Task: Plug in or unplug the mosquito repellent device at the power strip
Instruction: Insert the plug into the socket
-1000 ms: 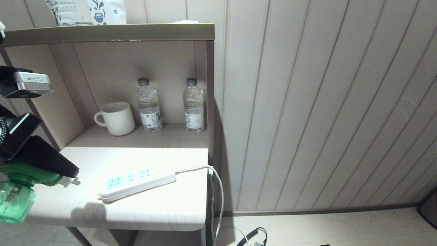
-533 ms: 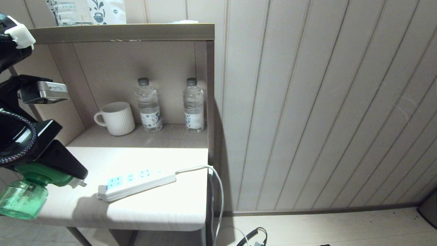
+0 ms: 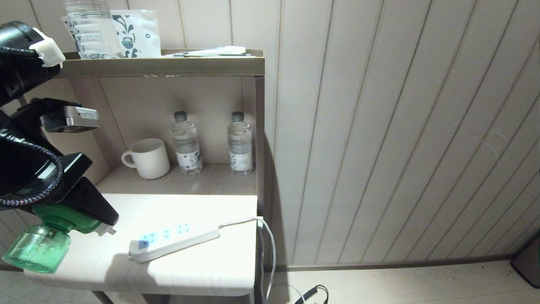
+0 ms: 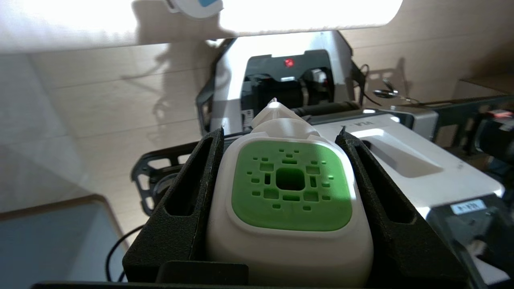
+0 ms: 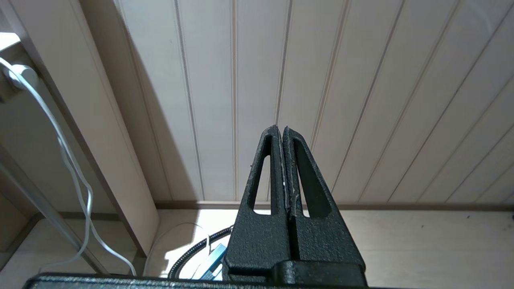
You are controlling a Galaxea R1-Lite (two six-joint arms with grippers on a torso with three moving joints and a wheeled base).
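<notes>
Mosquito repellent device (image 3: 50, 236) clamped in left end effector (image 3: 99, 215), prongs just short of power strip (image 3: 175, 241) end.

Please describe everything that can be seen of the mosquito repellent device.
The mosquito repellent device has a white, plastic-looking head with a green perforated top, metal prongs and a translucent green bottle. The left gripper clamps the head between its black fingers. The device hangs in the air, tilted, over the table's left end, prongs pointing toward the power strip, not touching it.

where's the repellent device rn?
Head view, lower left: the mosquito repellent device is clamped in the left gripper, prongs aimed at the near end of the power strip, not plugged in.
</notes>
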